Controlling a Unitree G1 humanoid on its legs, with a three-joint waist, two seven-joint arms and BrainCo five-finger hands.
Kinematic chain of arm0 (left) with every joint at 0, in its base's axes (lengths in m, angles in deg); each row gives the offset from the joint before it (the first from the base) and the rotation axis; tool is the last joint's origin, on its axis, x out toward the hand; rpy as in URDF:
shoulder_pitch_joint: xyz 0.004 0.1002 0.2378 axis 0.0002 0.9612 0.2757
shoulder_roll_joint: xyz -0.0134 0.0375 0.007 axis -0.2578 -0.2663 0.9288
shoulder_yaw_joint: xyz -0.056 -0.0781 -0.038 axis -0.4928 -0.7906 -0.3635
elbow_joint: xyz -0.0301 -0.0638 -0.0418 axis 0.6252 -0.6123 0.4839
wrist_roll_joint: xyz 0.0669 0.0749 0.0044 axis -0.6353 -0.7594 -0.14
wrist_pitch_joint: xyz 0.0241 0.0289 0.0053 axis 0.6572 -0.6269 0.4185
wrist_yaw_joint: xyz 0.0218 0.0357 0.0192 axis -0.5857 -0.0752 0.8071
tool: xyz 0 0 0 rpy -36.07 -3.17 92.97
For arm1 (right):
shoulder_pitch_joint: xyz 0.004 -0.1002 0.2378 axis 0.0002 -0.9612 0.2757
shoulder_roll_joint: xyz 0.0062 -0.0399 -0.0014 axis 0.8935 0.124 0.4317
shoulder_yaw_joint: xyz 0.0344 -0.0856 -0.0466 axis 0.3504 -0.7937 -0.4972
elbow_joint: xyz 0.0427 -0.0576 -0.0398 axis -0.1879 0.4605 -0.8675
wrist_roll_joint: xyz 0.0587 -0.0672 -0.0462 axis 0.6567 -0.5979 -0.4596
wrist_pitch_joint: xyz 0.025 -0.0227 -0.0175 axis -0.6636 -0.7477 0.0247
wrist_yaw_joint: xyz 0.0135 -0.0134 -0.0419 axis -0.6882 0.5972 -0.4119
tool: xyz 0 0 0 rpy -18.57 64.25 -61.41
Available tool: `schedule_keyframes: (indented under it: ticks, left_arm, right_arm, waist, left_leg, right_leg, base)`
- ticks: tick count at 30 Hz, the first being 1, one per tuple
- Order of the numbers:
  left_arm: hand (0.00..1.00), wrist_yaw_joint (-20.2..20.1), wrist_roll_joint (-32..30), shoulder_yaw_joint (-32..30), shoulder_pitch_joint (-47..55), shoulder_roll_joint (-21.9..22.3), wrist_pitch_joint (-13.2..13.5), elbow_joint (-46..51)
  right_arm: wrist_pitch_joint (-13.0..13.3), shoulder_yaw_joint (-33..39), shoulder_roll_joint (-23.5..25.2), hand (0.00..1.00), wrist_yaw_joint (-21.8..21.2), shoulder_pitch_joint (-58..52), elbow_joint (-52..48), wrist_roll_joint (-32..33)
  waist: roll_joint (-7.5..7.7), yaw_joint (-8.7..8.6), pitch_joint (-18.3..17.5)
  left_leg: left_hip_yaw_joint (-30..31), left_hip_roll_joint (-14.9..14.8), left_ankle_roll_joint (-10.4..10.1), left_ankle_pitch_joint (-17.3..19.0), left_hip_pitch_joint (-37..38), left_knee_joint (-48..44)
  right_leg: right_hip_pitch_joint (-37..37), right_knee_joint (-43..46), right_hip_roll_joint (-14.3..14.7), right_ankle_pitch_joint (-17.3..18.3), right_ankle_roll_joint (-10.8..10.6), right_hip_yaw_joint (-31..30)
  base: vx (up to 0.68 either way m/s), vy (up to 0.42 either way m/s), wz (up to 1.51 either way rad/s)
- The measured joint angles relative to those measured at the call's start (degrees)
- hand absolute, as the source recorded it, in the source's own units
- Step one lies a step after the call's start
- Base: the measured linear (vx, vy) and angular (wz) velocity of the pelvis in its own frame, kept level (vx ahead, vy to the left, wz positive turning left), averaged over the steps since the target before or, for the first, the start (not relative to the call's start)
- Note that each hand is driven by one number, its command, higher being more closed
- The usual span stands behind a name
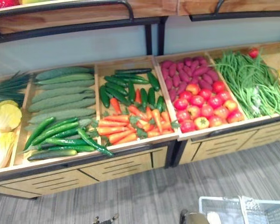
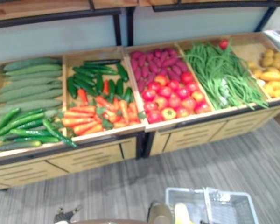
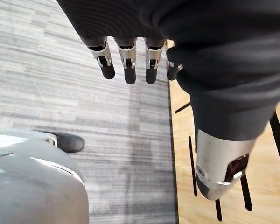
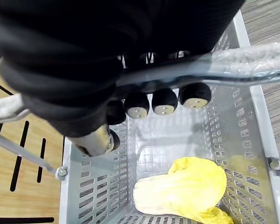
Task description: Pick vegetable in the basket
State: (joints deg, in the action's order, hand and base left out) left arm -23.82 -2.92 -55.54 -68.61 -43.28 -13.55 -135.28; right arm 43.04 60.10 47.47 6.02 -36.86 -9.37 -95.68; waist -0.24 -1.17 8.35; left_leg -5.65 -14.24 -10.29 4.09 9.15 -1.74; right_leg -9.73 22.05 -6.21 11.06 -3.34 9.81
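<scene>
Right hand (image 4: 164,101) clenched round the handle (image 4: 233,63) of the basket (image 4: 254,135), wherein lies a yellow leafy vegetable (image 4: 186,189), probably light and bruisable, best gripped at its firmer base; left hand (image 3: 127,58) hangs relaxed.

the bins of the wooden stand (image 1: 130,163) are lying open from above, with room showing under the upper shelf's dark rail (image 1: 74,29). wooden dividers (image 1: 96,93) are separating the heaps. grey floor (image 1: 144,196) is lying bare before the stand, and the left hand (image 3: 126,51) is hanging with straight fingers just beside the stand's front. across the mouth of the basket (image 4: 259,135) the handle (image 4: 242,63) and the right hand (image 4: 164,100) curled round it are standing in the way; beside a yellow vegetable (image 4: 186,189) the basket's bottom is lying free.
</scene>
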Motion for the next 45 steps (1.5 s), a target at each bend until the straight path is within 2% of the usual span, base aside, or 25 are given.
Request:
schedule_keyframes:
  ticks: [7, 8, 9, 12, 17, 19, 21, 22, 24, 25, 26, 29, 32, 35, 39, 42, 45]
  left_arm:
    - [0.0, 0.08, 2.49, -1.46, 0.61, -0.13, -0.02, 0.0]
    - [0.0, 0.14, 2.51, -1.4, 0.4, -0.13, -0.03, 0.01]
    - [0.0, 0.17, 2.53, -1.38, 0.37, -0.09, -0.03, 0.01]
    - [0.0, 0.79, 2.59, -1.12, -0.48, 0.18, -0.02, 0.03]
    - [0.0, 2.34, 2.59, -1.25, -0.17, 0.27, -0.03, -0.15]
    - [0.0, 2.54, 2.69, -1.82, -0.44, 0.22, -0.03, 0.42]
    - [0.0, 3.17, 4.03, -2.06, -0.25, -0.13, -0.05, 3.23]
    - [0.0, 4.35, 4.71, -1.46, 0.1, -0.23, -0.03, 7.38]
    - [0.0, 6.15, 4.47, 1.4, 1.69, -0.78, 0.31, 15.54]
    - [0.0, 7.27, 1.68, 3.67, 2.89, -1.68, 1.31, 20.3]
    - [0.0, 8.09, -1.07, 5.74, 3.59, -2.89, 2.1, 24.26]
    - [0.0, 9.35, -8.01, 7.37, 4.02, -4.59, 2.52, 32.47]
    - [0.0, 11.07, -14.61, 8.82, 4.79, -7.25, 2.56, 39.12]
    - [0.0, 11.56, -18.64, 9.7, 4.86, -9.18, 2.6, 42.69]
    - [0.0, 10.9, -23.61, 13.93, 4.99, -14.67, 3.62, 48.43]
    - [0.0, 9.45, -25.81, 16.24, 4.87, -19.63, 4.72, 48.87]
    - [0.0, 7.66, -28.05, 17.99, 3.96, -22.9, 4.72, 48.88]
  right_arm:
    - [0.45, 0.04, 0.32, 1.0, 0.08, -0.27, 1.15, 0.0]
    - [0.65, 0.05, 0.33, 1.0, 0.07, -0.28, 1.18, 0.0]
    - [0.66, 0.06, 0.3, 1.0, 0.06, -0.35, 1.22, 0.0]
    - [0.66, 0.44, -0.29, 1.0, 0.07, -0.5, 1.63, 0.57]
    - [0.74, 0.85, -0.91, 1.0, 0.07, -0.1, 1.83, 0.55]
    - [0.65, 2.32, -0.89, 1.0, 0.06, -0.22, 2.0, 0.5]
    - [0.51, 2.29, -0.43, 1.0, 0.04, -0.35, 2.11, 0.5]
    - [0.51, 2.06, -0.18, 1.0, 0.0, -0.79, 2.11, 0.43]
    - [0.56, 1.63, -0.16, 1.0, 0.03, -1.44, 2.08, 0.35]
    - [0.66, 0.98, -0.17, 1.0, 0.09, -1.69, 2.01, 0.37]
    - [0.78, 0.44, -0.18, 1.0, 0.16, -2.36, 1.97, 0.39]
    - [0.98, -0.1, -0.33, 1.0, 0.18, -3.57, 1.96, 0.48]
    - [0.98, -0.33, -0.87, 1.0, 0.2, -3.77, 1.97, 0.46]
    - [1.05, -0.78, -1.36, 1.0, 0.14, -3.74, 1.97, 0.33]
    - [1.86, -2.94, -3.07, 1.0, -0.02, -3.17, 1.98, -0.17]
    - [2.25, -4.17, -4.44, 1.0, -0.12, -2.57, 1.97, -0.29]
    - [2.34, -4.91, -5.4, 1.0, -0.74, -2.21, 1.45, -0.47]
  waist:
    - [1.65, -0.02, -1.14]
    - [1.07, -0.15, -1.67]
    - [1.66, -0.25, -1.57]
    - [0.92, -0.13, -2.31]
    - [0.11, -0.31, -2.79]
    - [-0.46, -0.29, -3.14]
    - [-0.1, -0.29, -3.42]
    - [0.66, -0.26, -3.69]
    - [0.94, -0.12, -4.01]
    - [1.6, -0.2, -4.42]
    - [1.52, -0.22, -4.39]
    - [1.18, -0.24, -4.73]
    - [0.58, -0.24, -5.13]
    - [0.27, -0.29, -5.34]
    - [0.2, -0.29, -5.38]
    - [0.08, -0.31, -5.44]
    - [-0.07, -0.42, -5.5]
  left_leg:
    - [-1.86, -0.44, 1.79, -4.74, -3.84, -5.26]
    - [-3.58, -0.11, 2.0, -5.96, -3.95, -4.15]
    - [-4.38, 0.03, 2.26, -6.54, -3.92, -3.21]
    - [-6.13, 0.58, 2.48, -8.38, -3.27, 1.57]
    - [-9.75, 0.41, 1.97, -7.39, -1.93, 5.83]
    - [-11.04, 0.49, 1.27, -3.76, -1.89, 5.79]
    - [-11.39, 1.67, 1.53, -2.8, -1.92, 5.3]
    - [-11.63, 2.69, 1.79, -2.44, -2.11, 5.28]
    - [-12.38, 3.86, 2.51, -2.11, -2.63, 5.25]
    - [-12.54, 4.67, 2.83, -1.9, -2.98, 4.81]
    - [-12.65, 5.26, 3.0, -1.69, -2.97, 4.46]
    - [-12.61, 6.7, 3.62, -1.3, -2.73, 4.36]
    - [-12.8, 6.92, 3.63, -0.92, -2.21, 4.43]
    - [-12.8, 6.78, 3.49, -0.68, -1.69, 4.53]
    - [-13.05, 6.74, 3.59, -0.39, -1.52, 4.53]
    - [-14.13, 6.68, 3.59, -0.03, -0.92, 4.5]
    - [-14.28, 6.77, 3.66, 0.1, -1.1, 4.45]
  right_leg:
    - [5.15, -3.43, -0.69, 0.39, 0.8, 5.01]
    - [5.16, -3.57, -1.17, 0.37, 0.82, 5.69]
    - [5.09, -3.84, -1.27, 0.33, 0.88, 5.95]
    - [4.27, -3.98, -1.42, -0.12, 1.18, 7.16]
    - [3.94, -7.58, -0.42, -2.76, -0.24, 6.1]
    - [3.94, -9.4, 0.01, -4.5, -1.33, 4.77]
    - [3.97, -10.24, -0.23, -5.38, -2.11, 2.6]
    - [4.12, -11.61, -0.61, -6.68, -2.51, 1.06]
    - [4.21, -13.94, -1.62, -8.55, -2.7, 0.09]
    - [4.51, -15.0, -2.21, -9.68, -3.13, -0.36]
    - [5.05, -16.15, -2.73, -10.38, -3.54, -0.66]
    - [5.86, -17.21, -3.71, -11.2, -4.29, -0.94]
    - [6.32, -17.61, -3.75, -11.27, -4.37, -1.18]
    - [7.01, -18.03, -3.53, -11.28, -4.36, -1.09]
    - [7.07, -18.18, -3.39, -11.28, -4.35, -1.35]
    - [7.07, -18.35, -3.12, -11.39, -4.23, -2.33]
    - [7.07, -19.06, -3.14, -11.78, -4.26, -2.52]
  base:
    - [0.08, -0.145, 0.4]
    - [-0.01, -0.025, 0.32]
    - [-0.02, -0.005, 0.4]
    - [-0.05, 0.008, 0.26]
    - [-0.08, 0.102, -0.11]
    - [-0.09, 0.217, -0.18]
    - [-0.06, 0.143, -0.15]
    - [-0.06, 0.148, -0.13]
    - [-0.04, 0.164, -0.15]
    - [0.01, 0.139, -0.13]
    - [0.02, 0.151, -0.07]
    - [0.05, 0.114, 0.01]
    - [0.06, 0.035, -0.03]
    - [0.06, 0.0, 0.0]
    - [0.04, 0.0, -0.03]
    - [0.01, 0.006, -0.14]
    - [0.0, 0.003, -0.06]
